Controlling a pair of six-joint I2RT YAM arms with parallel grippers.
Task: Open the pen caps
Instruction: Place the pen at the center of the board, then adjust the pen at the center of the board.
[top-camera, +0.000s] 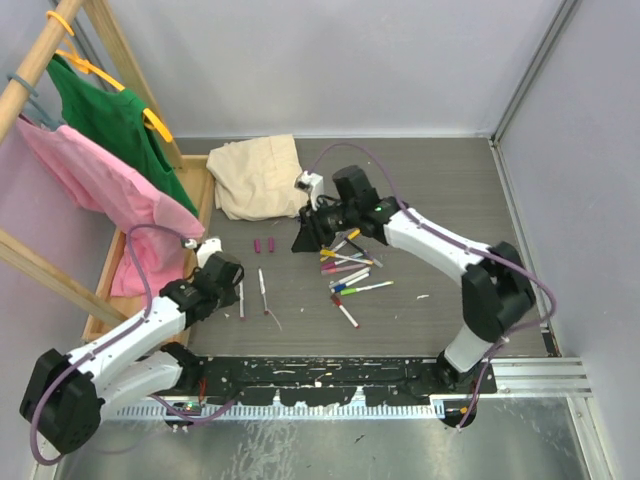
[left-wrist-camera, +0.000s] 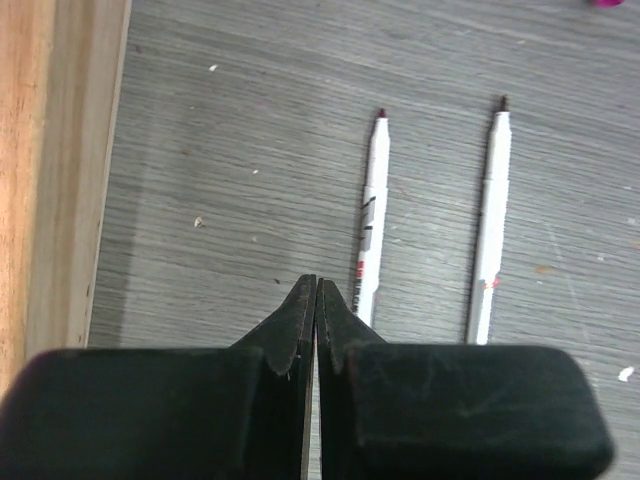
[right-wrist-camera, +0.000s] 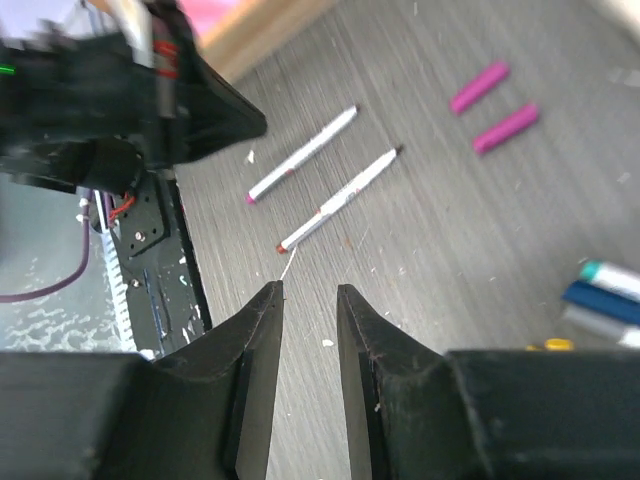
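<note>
Pen caps, small coloured plastic cylinders (top-camera: 330, 268), sit on heaped markers (top-camera: 352, 275) right of two bare white pens (left-wrist-camera: 375, 215). The left gripper (left-wrist-camera: 317, 290) is pinched empty beside these, and the right gripper (right-wrist-camera: 308, 295) is slightly parted, empty. Between pens, it seems; the next move calls for grasping another capped marker.

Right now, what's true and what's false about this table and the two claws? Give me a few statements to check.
1. The left claw is shut and empty. True.
2. Two white pens lie uncapped, side by side. True.
3. The magenta caps sit on pens. False: both lie loose on the table, apart from the white pens.
4. The right claw grips a pen. False: its jaws stand apart with nothing between them.
5. The beige cloth hangs on a hanger. False: it lies crumpled on the table.
</note>
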